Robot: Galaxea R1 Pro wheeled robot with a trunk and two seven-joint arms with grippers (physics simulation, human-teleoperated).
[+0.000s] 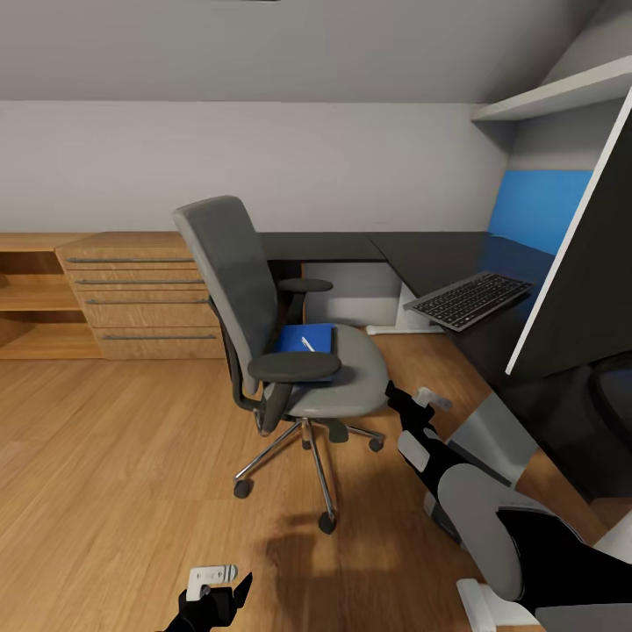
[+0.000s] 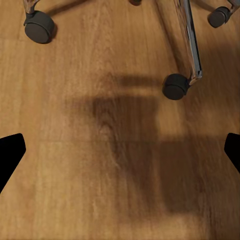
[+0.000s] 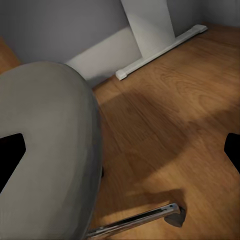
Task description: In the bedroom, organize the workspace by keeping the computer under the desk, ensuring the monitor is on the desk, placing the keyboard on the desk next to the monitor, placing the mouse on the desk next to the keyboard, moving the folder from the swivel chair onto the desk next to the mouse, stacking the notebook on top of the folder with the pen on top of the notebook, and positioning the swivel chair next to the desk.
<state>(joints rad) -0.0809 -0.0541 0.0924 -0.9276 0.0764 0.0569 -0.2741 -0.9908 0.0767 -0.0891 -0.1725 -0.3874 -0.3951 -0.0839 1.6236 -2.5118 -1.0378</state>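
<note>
The right gripper [image 1: 420,405] hangs just beside the front edge of the swivel chair [image 1: 290,351] seat, fingers spread apart and holding nothing. In the right wrist view the two dark fingertips [image 3: 11,155] sit wide at either side of the picture, with the grey seat [image 3: 47,150] close under one of them and bare wood floor [image 3: 180,125] under the other. Beyond the right gripper stands the white desk leg [image 3: 147,25] with its foot bar [image 3: 160,52] lying on the floor. A chrome spoke of the chair base [image 3: 145,217] runs below the seat.

The left gripper [image 1: 215,597] hangs well above the floor, well apart from the chair seat and short of the chair's base. Its fingers are also spread and empty: the left wrist view shows both dark tips [image 2: 10,152] far apart over plain floor, with chair castors [image 2: 176,86] ahead of them.

The blue folder [image 1: 307,339] lies flat on the chair seat, ahead of the right gripper and behind the near armrest [image 1: 294,366]. A thin white pen [image 1: 308,343] rests on the folder.

The keyboard [image 1: 470,298] lies on the black desk [image 1: 412,254], beyond and to the right of the right gripper. A large dark panel with a white edge, the monitor [image 1: 579,290], stands close on the right, beside the keyboard.

Oak drawers [image 1: 140,294] stand against the wall, far beyond the left gripper
</note>
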